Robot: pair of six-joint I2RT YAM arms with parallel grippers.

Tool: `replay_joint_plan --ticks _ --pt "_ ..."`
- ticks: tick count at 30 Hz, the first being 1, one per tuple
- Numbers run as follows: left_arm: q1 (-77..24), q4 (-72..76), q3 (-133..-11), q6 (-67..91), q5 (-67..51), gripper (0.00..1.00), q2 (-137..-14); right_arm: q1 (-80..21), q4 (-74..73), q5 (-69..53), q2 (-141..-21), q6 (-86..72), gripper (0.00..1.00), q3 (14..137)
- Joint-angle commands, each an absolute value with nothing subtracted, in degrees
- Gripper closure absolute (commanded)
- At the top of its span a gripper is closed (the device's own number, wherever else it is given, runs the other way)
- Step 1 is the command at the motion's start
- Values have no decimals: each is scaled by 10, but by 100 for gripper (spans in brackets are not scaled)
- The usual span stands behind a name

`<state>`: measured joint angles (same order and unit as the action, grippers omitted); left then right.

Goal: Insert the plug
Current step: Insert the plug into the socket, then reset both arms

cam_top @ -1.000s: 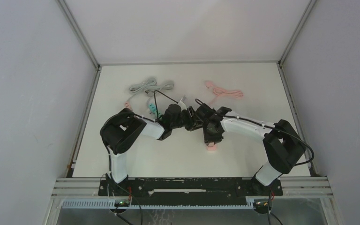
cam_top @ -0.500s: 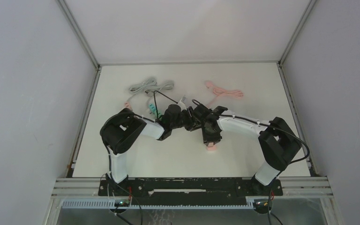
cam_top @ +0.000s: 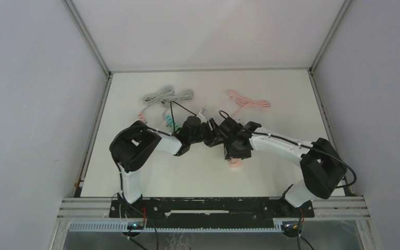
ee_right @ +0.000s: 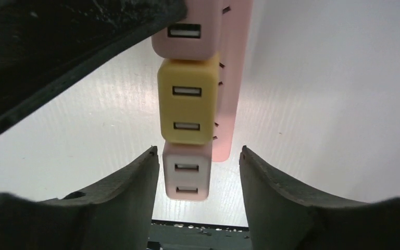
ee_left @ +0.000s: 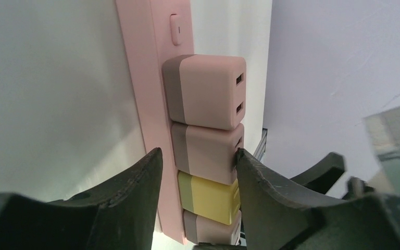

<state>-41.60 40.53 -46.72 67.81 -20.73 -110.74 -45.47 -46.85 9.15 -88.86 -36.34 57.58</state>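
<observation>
A pink power strip (ee_left: 151,57) carries a row of cube plugs with USB ports: a pink plug (ee_left: 208,91), a second pink plug (ee_left: 208,148), a yellow plug (ee_left: 208,198) and a pink end plug (ee_right: 186,174). All sit side by side on the strip. My left gripper (ee_left: 198,156) is open around the strip and the second pink plug; its right finger (ee_left: 271,198) touches that plug's face. My right gripper (ee_right: 198,156) is open around the end plug, with a gap on each side. From above, both grippers (cam_top: 204,131) (cam_top: 233,151) meet mid-table, and only the strip's end (cam_top: 234,163) shows.
A grey cable (cam_top: 166,96) and a pink cable (cam_top: 250,101) lie coiled at the back of the white table (cam_top: 271,83). A teal piece (cam_top: 169,123) lies beside my left forearm. A black cable (cam_top: 182,107) loops over the left wrist. Grey walls close in both sides.
Both grippers have opened wider in the last half second. The right arm's elbow has swung out to the right. The left arm has hardly moved.
</observation>
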Motion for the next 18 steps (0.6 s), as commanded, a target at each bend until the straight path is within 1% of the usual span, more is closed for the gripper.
replay_joint_plan --ticks 1,4,7,10,14,18 --pt "-418 313 -456 638 -186 42 -1074 -457 -461 122 -816 -365 30 580" --pt "-417 303 -463 637 -186 40 -1047 -457 -462 127 -773 -364 23 580" --pt "-418 275 -472 625 -178 38 -1008 -457 -468 139 -724 -362 19 580" --pt "-417 234 -477 605 -160 33 -965 -457 -481 168 -681 -360 16 579" --pt "-417 174 -476 568 -123 31 -897 -454 -488 198 -615 -356 14 569" --pt "-417 74 -472 513 -47 29 -793 -440 -490 222 -539 -344 13 552"
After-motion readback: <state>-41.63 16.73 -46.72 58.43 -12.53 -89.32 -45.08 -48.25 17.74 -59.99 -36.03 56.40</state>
